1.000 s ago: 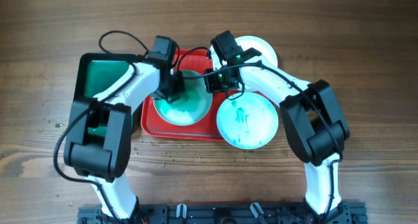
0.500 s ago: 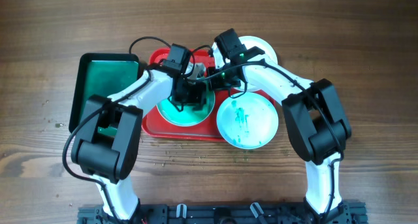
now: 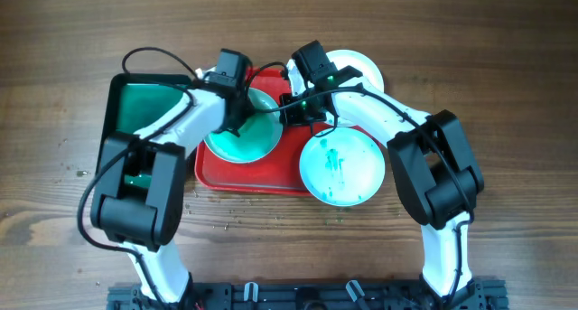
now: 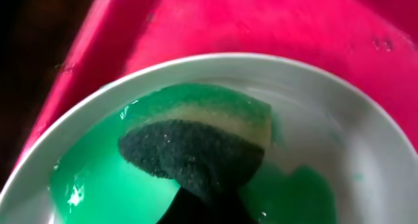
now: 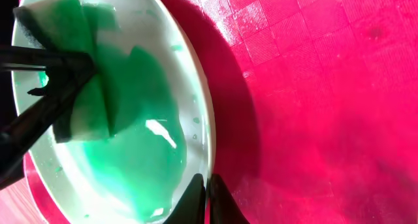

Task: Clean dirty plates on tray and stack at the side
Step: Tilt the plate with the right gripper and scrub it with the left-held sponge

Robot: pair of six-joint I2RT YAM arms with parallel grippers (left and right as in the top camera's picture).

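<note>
The tray (image 3: 257, 177) is glossy red, the plate (image 3: 242, 144) white under translucent teal-green, the sponge (image 4: 196, 145) speckled dark green over pale yellow.

Dark-faced, yellow-layered sponge (image 4: 196, 152) amid green liquid in a white plate (image 4: 353, 139) on the red tray (image 4: 261, 21)

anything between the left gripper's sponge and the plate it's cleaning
Nothing visible does. The sponge in the left gripper lies straight on the wet green inside of the plate; the right gripper only pinches its rim.
</note>
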